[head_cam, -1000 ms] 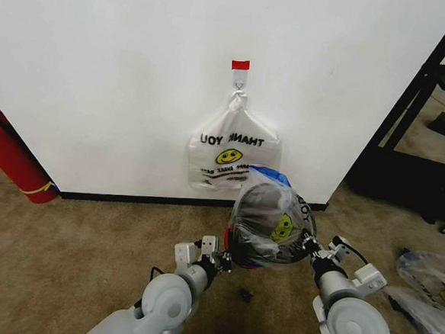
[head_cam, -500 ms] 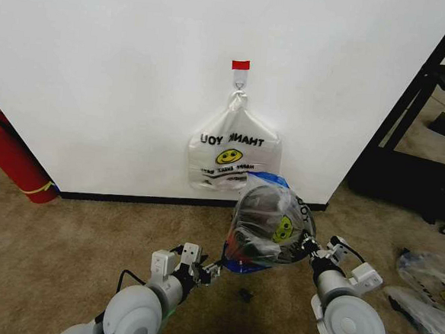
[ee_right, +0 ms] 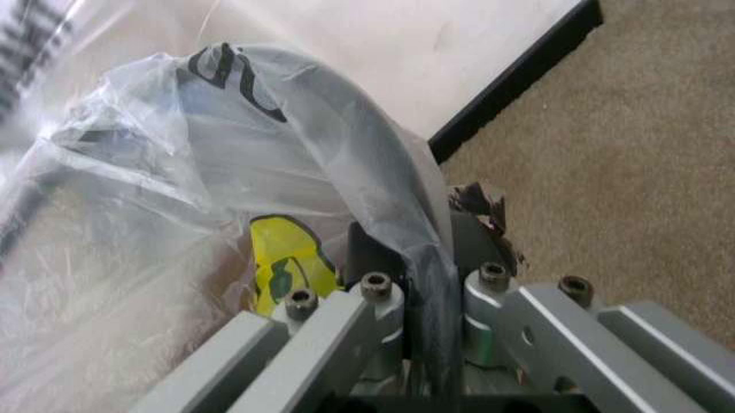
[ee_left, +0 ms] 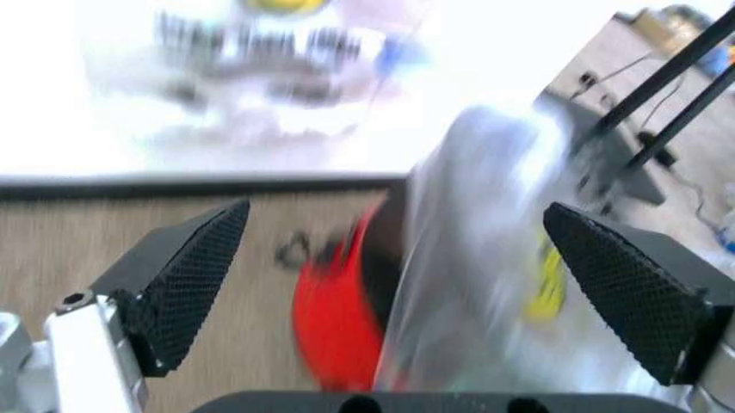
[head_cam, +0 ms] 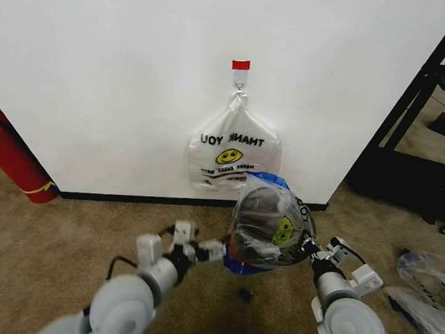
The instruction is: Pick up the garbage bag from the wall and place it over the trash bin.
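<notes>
We see the garbage bag [head_cam: 268, 225] draped over the trash bin [head_cam: 241, 248] on the carpet just in front of the wall, so most of the bin's mesh is hidden under the plastic; only a dark shape and a little red at the base come through. In the left wrist view the bin's red band [ee_left: 336, 318] is blurred and its outline hard to make out. The right gripper [head_cam: 309, 249] is clamped on a fold of the bag's plastic at the bin's right side. The left gripper [head_cam: 218, 249] sits just beside the bin's left side, its fingers [ee_left: 184, 275] spread wide with nothing between them. A second smiley bag [head_cam: 233, 151] hangs on the wall above, close behind the bin. Open carpet lies to the left, up to a fire extinguisher [head_cam: 9, 160]; a black frame [head_cam: 409, 119] and more bags [head_cam: 431, 292] crowd the right.
</notes>
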